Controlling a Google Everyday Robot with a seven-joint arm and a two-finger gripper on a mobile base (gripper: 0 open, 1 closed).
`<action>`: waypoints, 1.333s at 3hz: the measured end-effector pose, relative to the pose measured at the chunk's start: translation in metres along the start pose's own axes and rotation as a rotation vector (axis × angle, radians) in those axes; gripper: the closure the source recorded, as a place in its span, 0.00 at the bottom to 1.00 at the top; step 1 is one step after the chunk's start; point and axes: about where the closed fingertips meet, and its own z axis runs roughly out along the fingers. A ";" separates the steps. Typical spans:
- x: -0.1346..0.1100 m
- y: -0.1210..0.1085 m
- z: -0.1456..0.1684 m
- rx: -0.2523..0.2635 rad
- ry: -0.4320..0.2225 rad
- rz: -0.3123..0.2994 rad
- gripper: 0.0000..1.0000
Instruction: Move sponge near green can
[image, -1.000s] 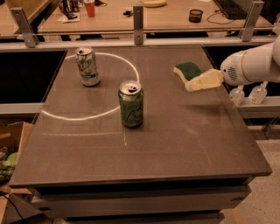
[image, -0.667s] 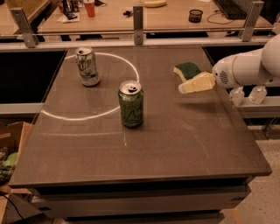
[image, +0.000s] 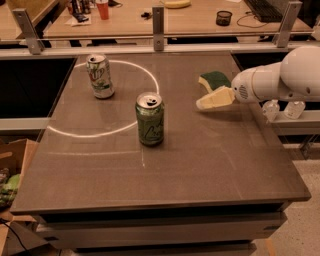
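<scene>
The sponge, dark green on top with a pale edge, lies on the table at the back right. The green can stands upright near the table's middle, its silver top open. My gripper, pale cream on a white arm coming in from the right, hovers just in front of the sponge and slightly to its left, pointing left toward the can. It covers the sponge's near edge. I cannot tell whether it touches the sponge.
A white-and-silver can with green lettering stands at the back left inside a white painted circle. A railing with posts runs along the table's far edge. A cardboard box sits on the floor at left.
My gripper and arm have moved left, toward the middle of the table. The sponge and both cans have stayed where they were.
</scene>
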 end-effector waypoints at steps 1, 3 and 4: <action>0.001 -0.011 0.011 0.016 0.003 -0.018 0.00; -0.003 -0.032 0.017 0.018 -0.005 -0.027 0.39; -0.008 -0.036 0.016 0.005 -0.017 -0.006 0.62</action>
